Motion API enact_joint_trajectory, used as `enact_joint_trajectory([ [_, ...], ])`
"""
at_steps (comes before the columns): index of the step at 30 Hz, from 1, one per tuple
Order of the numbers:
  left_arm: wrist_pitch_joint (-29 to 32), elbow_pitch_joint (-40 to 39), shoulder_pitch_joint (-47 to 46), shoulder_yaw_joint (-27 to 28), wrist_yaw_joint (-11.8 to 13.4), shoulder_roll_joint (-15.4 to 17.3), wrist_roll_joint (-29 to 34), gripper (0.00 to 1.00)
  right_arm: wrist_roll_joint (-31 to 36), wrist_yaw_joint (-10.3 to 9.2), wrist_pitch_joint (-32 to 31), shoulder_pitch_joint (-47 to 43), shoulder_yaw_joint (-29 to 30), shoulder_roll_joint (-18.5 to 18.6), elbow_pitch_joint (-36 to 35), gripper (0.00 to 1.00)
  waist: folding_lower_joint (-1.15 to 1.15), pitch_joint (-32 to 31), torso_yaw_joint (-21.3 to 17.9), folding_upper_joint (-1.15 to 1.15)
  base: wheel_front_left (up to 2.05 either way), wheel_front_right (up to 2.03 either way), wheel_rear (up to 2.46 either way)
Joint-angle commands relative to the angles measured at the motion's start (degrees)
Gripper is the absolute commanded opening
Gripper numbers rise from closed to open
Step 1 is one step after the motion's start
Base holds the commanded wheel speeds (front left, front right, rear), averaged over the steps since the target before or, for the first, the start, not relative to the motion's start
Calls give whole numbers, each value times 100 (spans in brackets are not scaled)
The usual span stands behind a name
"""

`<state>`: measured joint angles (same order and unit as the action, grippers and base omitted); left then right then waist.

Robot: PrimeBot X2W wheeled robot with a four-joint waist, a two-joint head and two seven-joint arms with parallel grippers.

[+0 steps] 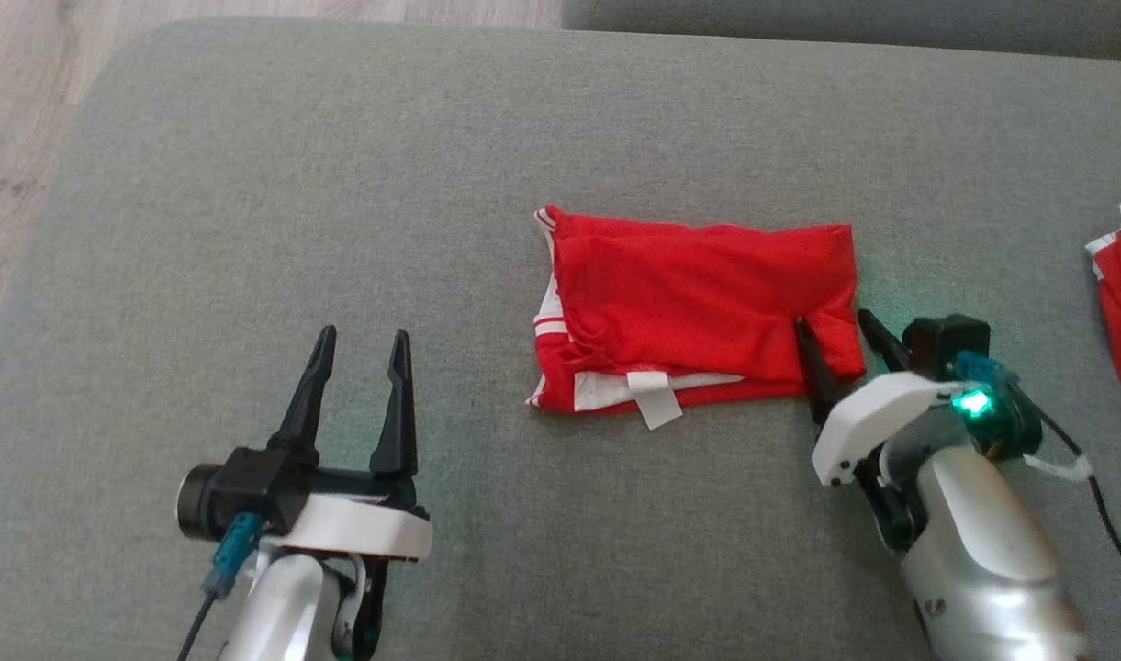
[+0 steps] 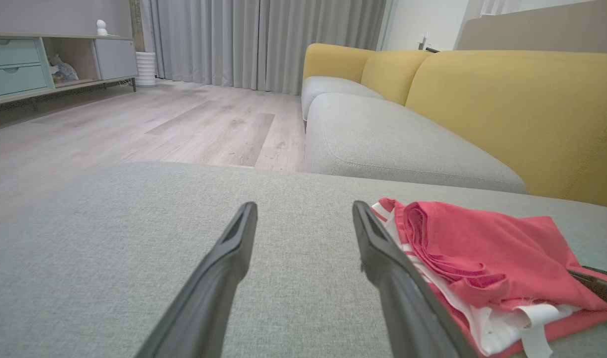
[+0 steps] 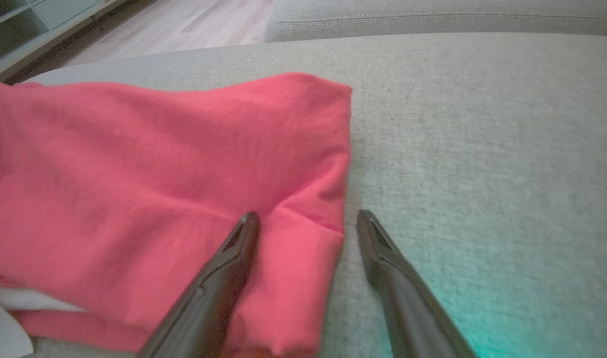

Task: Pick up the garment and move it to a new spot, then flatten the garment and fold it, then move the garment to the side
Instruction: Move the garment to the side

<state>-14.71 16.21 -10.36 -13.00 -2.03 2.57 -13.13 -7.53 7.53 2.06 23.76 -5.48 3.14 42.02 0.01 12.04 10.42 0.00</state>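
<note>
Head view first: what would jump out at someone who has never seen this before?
The folded red garment with white trim, lying on the grey cushion, stands out first. The right gripper straddles its near right corner, open, a green light glowing behind it. The left gripper hangs open, apart from the cloth.

The garment [image 1: 698,303] is red with white striped trim, folded into a rough, layered rectangle with its long side running left to right. It lies flat on the grey cushion [image 1: 340,229], just right of the middle of the head view. The white trim shows along its left and lower edges, and a white label [image 1: 656,404] sticks out from the lower edge.
</note>
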Motion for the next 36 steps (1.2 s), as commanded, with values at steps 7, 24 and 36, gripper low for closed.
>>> enact_joint_trajectory([
  [7,-29,-82,-296,144,11,31,55,100,6,-4,-52,481,-560,-26,450,0,-1,-89,19,0,0,0,0],
  [24,-29,-200,-279,-131,-51,31,-154,100,1386,-4,341,555,-671,615,-325,0,-1,-425,-884,0,0,0,0],
  [36,-29,-285,-565,-274,-175,31,-104,100,1165,-4,-602,690,-607,2494,-1763,0,-1,202,-1507,0,0,0,0],
])
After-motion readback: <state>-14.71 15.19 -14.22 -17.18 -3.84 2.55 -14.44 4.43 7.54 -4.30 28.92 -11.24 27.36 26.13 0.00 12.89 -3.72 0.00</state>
